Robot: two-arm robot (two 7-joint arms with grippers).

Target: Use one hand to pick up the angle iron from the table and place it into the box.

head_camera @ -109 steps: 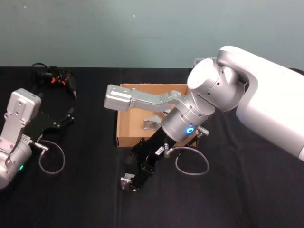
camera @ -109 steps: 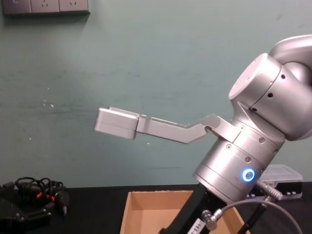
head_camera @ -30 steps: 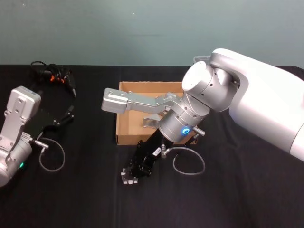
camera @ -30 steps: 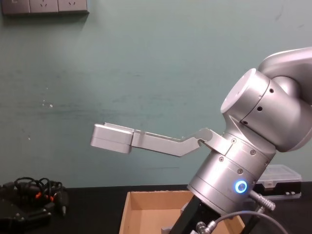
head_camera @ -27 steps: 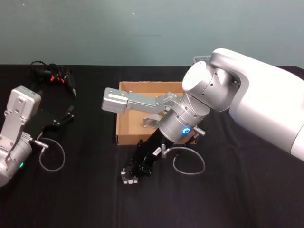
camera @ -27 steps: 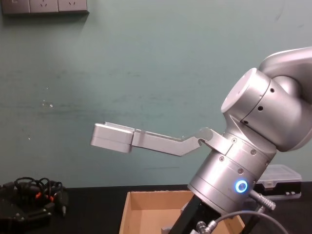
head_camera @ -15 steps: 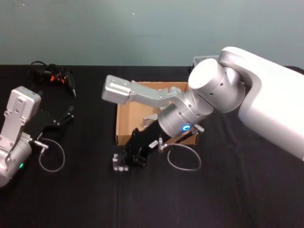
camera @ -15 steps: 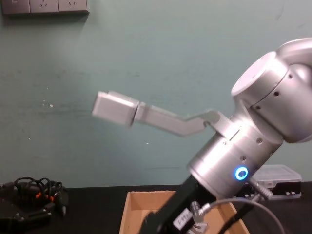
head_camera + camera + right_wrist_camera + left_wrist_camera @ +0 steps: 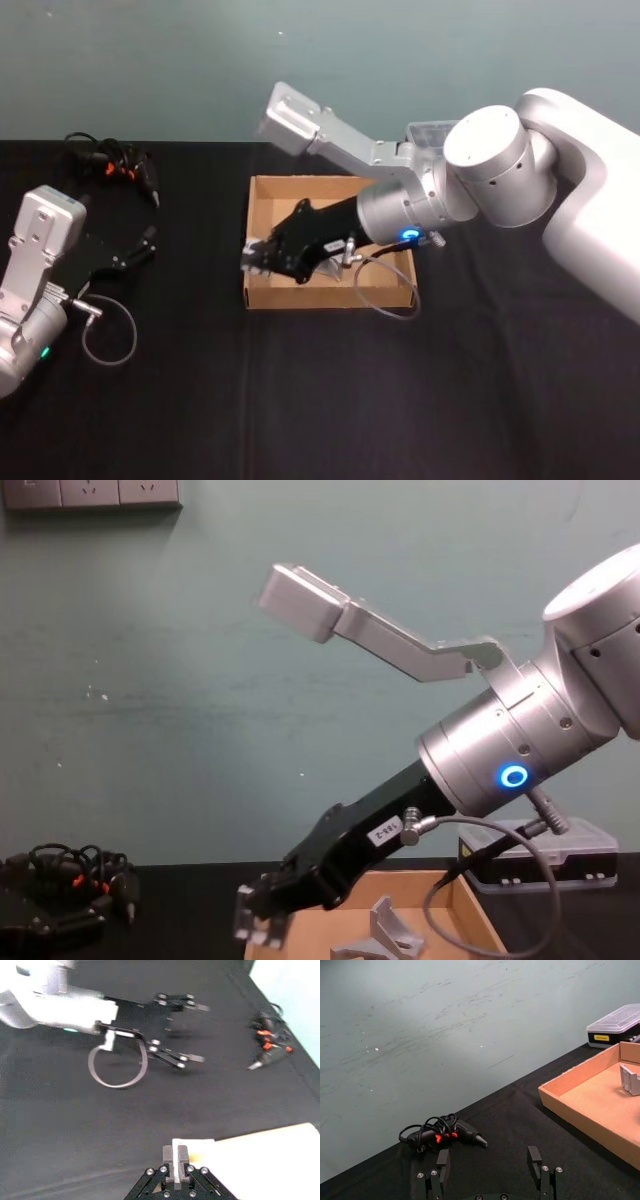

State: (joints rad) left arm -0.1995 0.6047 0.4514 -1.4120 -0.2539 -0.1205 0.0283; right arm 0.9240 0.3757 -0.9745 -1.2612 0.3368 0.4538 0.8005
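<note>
Right gripper (image 9: 256, 258) is raised off the table (image 9: 300, 400), hanging over the near-left corner of the box (image 9: 262, 296), fingers pinched on a small silver angle iron (image 9: 256, 920). In the chest view the piece hangs at the fingertips, above the box's left end and clear of the black tabletop. Right wrist view shows the same piece (image 9: 176, 1152) clamped between the two closed fingers, with the tan box edge (image 9: 260, 1160) just below and beside it. A second angle iron (image 9: 385, 932) already lies inside the box, on the cardboard floor near the middle; the left wrist view catches it (image 9: 630, 1079) standing against the box floor. Right arm has a glowing blue ring (image 9: 408, 237) and a grey cable loop (image 9: 380, 290) drooping over the box's front wall. Left gripper (image 9: 135, 250) sits parked at the table's left side, resting low, fingers spread apart with nothing between them; left wrist view shows its fingers (image 9: 536, 1160) well separated. A bundle of black cable with orange bits (image 9: 110, 160) lies at the back left of the table. A clear-lidded plastic case (image 9: 615, 1025) sits behind the box.
</note>
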